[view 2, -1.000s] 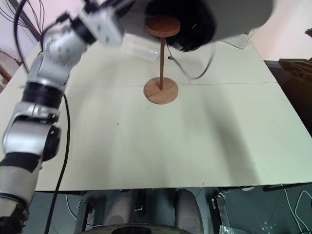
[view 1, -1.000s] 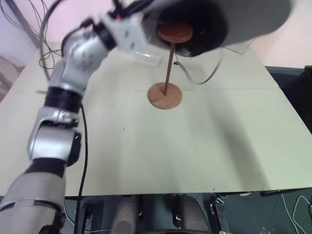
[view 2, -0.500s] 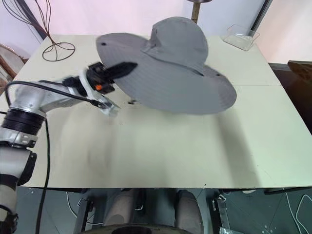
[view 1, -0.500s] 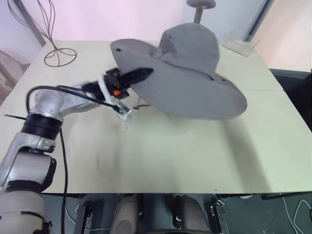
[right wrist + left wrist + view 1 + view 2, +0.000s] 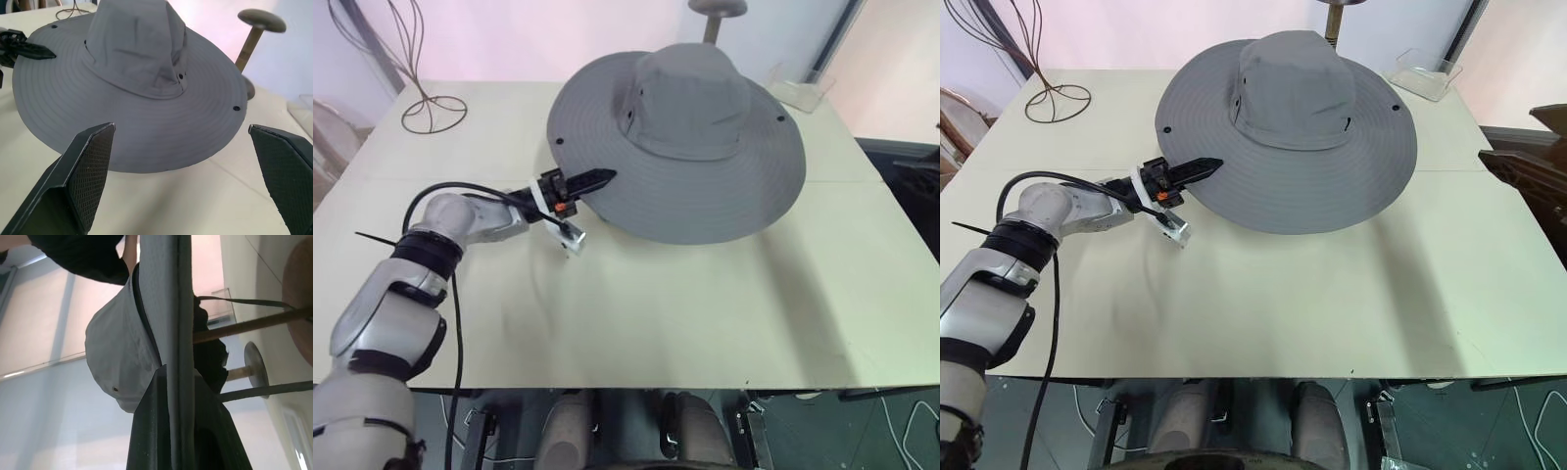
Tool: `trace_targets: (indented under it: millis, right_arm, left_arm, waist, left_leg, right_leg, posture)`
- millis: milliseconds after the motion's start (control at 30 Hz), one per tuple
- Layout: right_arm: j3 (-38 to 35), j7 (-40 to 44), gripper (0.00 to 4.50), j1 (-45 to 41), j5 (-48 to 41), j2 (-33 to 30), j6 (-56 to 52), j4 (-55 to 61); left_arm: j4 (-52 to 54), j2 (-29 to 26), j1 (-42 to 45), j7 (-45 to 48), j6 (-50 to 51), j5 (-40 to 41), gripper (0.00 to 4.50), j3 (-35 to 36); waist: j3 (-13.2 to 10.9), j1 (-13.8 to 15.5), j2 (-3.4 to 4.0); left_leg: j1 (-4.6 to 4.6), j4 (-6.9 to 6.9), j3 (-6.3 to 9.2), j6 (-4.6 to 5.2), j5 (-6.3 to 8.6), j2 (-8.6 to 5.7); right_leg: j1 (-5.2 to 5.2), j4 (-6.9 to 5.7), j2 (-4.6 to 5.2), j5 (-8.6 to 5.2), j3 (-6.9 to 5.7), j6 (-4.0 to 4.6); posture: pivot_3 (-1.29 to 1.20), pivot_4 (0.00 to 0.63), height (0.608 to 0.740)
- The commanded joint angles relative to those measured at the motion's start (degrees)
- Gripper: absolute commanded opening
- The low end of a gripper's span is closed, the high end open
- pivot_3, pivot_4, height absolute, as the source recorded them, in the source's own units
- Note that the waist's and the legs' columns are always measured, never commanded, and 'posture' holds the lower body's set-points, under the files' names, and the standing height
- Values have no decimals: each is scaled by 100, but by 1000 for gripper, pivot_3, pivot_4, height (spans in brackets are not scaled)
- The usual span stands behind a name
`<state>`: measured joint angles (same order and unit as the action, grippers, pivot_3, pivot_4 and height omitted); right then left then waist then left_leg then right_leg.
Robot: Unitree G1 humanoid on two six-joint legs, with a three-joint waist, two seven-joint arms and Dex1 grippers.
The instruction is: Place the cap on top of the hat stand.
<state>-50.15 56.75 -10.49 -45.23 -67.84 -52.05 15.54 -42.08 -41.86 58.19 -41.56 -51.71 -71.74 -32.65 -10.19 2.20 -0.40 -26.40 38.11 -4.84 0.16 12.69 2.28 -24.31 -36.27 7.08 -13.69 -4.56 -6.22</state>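
cap (image 5: pixel 690 147) sits over hat stand (image 5: pixel 244 325) | my left end effector (image 5: pixel 592 180) clamped on brim | risk: pulling away unreleased drags cap off

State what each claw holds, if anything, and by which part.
Left claw: shut on the wide grey fabric sun hat, pinching its brim edge. Right claw: open, empty.

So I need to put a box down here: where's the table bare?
The near half of the table, from the cap's front brim to the near edge, is bare, widest on the right. The far end is crowded: wire stand, grey pedestal stand, clear tray, and the left gripper gripping the brim.
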Motion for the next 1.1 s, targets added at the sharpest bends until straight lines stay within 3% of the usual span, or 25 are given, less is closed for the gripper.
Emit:
trace_targets:
  millis: [33,100,300,467,567,700,767,833,933,1000,1100]
  right_arm:
    - [-199,58,4500,0,51,-97,136,0]
    - [-190,80,4500,27,87,-105,173,-29]
    - [-49,138,4500,-27,160,-142,308,-133]
    - [159,200,4500,-145,221,-218,472,-335]
    - [292,317,4500,-165,292,-279,585,-458]
    - [443,576,4500,-103,457,-347,782,-681]
    - [523,688,4500,-91,552,-379,899,-831]
    - [600,811,4500,-90,629,-435,996,-996]
    - [724,1084,4500,-116,738,-569,1150,-1261]
    - [837,1244,4500,-199,751,-677,1199,-1450]
    - [1101,1459,4500,-396,730,-850,1230,-1762]
  left_arm:
    - [194,-162,-15,111,-252,433,604,118]
    - [237,-217,-33,219,-364,596,1416,145]
    - [449,-459,-191,599,-643,1043,4464,273]
    - [676,-709,-611,1008,-642,1428,4464,497]
    - [802,-940,-1045,1464,-632,2088,4464,843]
    - [832,-1379,-1737,3194,-1053,4322,4464,924]
    - [1152,-1634,-2214,4418,-606,5753,4464,926]
    - [1673,-1872,-2748,5973,509,7405,4464,1057]
    - [2563,-2176,-3195,8118,3077,9838,4464,1712]
    - [2860,-2363,-3026,9115,4795,11035,4464,2214]
    - [2923,-2747,-2531,10504,6853,12146,4464,2746]
  waist:
    - [0,-5,0]
    - [0,-3,0]
    - [0,-3,0]
    - [1,-8,1]
    - [1,-25,1]
    - [2,-33,4]
    - [3,-63,6]
    - [5,-78,11]
    - [4,-118,12]
    - [4,-143,11]
    - [4,-174,11]
  left_leg:
    - [1,0,0,0,0,0]
    - [0,0,-1,0,0,0]
    - [0,0,-1,0,0,0]
    - [1,0,-1,0,0,0]
    - [2,0,-2,0,0,1]
    - [4,0,-3,0,0,5]
    - [6,0,-5,-1,0,9]
    - [6,0,-4,-1,0,13]
    - [6,1,-1,-2,0,24]
    - [5,1,1,-4,-1,24]
    - [6,4,0,-4,-2,18]
  right_leg:
    - [0,0,0,0,0,0]
    - [0,0,0,0,0,0]
    - [0,0,0,0,0,0]
    - [0,0,0,0,0,0]
    - [0,-1,0,0,0,0]
    - [-1,-5,0,0,0,0]
    - [0,-5,0,0,0,1]
    - [0,-5,0,0,0,2]
    - [0,-7,0,0,0,4]
    - [0,-9,-1,0,-1,4]
    - [1,-9,-10,0,-1,3]
  posture:
    - [0,150,740]
    - [0,150,740]
    - [0,150,740]
    - [0,150,740]
    - [0,150,740]
    - [0,150,740]
    - [0,150,740]
    - [0,150,740]
    - [0,150,740]
    - [0,150,740]
    - [0,150,740]
